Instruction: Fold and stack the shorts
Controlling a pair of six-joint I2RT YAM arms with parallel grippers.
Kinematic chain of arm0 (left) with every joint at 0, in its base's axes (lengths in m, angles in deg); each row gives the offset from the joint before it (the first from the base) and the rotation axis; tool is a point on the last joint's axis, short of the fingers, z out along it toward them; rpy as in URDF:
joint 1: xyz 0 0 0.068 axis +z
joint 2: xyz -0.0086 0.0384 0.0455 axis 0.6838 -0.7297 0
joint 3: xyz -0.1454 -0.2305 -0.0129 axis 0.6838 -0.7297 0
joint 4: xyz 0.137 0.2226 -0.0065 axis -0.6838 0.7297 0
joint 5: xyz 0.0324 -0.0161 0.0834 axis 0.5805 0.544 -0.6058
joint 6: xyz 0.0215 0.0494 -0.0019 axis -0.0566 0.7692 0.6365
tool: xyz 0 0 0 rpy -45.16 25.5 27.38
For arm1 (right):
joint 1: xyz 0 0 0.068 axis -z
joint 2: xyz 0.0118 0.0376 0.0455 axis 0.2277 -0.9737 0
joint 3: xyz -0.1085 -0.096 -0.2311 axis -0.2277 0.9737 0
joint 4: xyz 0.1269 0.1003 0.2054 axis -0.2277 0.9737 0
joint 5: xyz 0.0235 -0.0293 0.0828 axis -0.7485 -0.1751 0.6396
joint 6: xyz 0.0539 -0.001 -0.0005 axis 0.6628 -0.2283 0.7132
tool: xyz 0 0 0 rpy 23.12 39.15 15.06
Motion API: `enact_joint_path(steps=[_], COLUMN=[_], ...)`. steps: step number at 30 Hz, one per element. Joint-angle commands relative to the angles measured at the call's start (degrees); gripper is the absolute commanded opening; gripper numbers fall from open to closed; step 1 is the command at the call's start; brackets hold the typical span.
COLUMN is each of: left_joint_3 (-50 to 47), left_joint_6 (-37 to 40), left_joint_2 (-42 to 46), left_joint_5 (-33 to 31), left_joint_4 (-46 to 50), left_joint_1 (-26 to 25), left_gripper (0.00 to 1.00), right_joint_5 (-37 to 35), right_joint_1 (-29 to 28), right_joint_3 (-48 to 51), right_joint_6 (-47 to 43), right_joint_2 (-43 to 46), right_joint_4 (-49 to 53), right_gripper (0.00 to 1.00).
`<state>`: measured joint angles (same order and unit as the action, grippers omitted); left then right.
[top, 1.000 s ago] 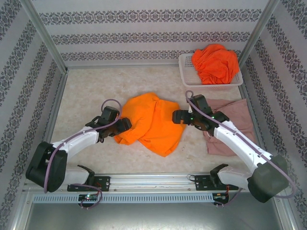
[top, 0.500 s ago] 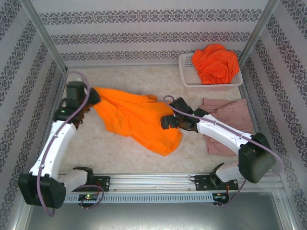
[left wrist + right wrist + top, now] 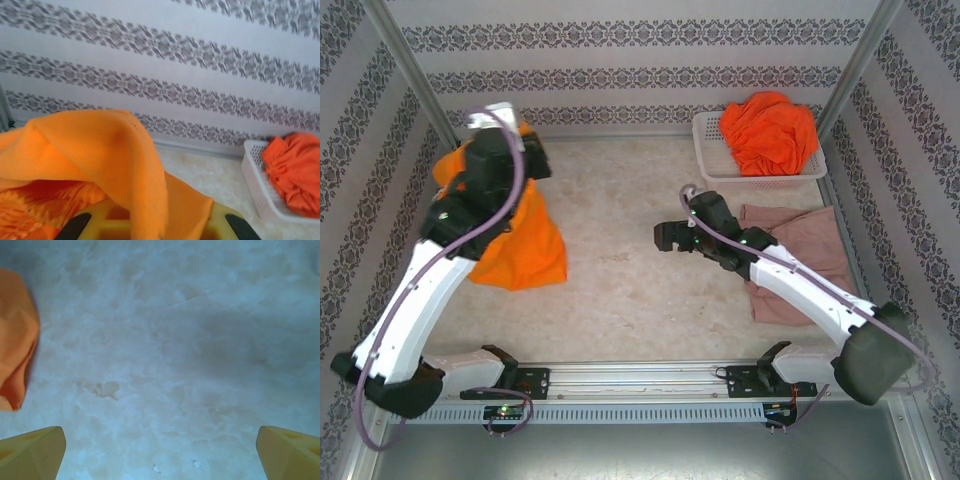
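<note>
The left gripper (image 3: 515, 150) is raised at the far left corner, its jaws closed on bright orange cloth shorts (image 3: 525, 245). These hang bunched below it, and whether the lower edge touches the pale marbled table (image 3: 620, 300) cannot be told. The right gripper (image 3: 665, 237) is near mid-table, jaws spread wide and holding nothing. Flat dusty pink cloth shorts (image 3: 805, 240) lie under the right arm. A white plastic mesh basket (image 3: 710, 160) in the far right corner holds crumpled orange shorts (image 3: 770, 130).
</note>
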<state>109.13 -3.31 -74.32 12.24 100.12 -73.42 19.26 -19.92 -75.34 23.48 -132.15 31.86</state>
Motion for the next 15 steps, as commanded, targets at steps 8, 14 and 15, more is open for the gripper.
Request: enact_joint_path(steps=[8, 14, 15], left_joint_3=[-2.33, -8.11, -10.01], left_joint_6=[-2.29, 3.16, 3.02], left_joint_2=[-21.02, -8.84, -6.50], left_joint_5=[12.10, 12.39, 12.89], left_joint_4=[-17.55, -12.74, -11.15], left_joint_1=[-12.17, -9.18, -8.14], left_gripper=[0.84, 1.00, 1.00], right_joint_5=[8.37, 16.73, 17.41], right_joint_1=[16.56, 18.69, 18.48], right_joint_3=[9.41, 12.68, 12.87], right_joint_6=[-1.03, 3.17, 4.13], right_joint_2=[9.61, 9.55, 8.98], right_joint_4=[1.38, -2.38, -3.24], right_gripper=[0.98, 0.98, 0.98])
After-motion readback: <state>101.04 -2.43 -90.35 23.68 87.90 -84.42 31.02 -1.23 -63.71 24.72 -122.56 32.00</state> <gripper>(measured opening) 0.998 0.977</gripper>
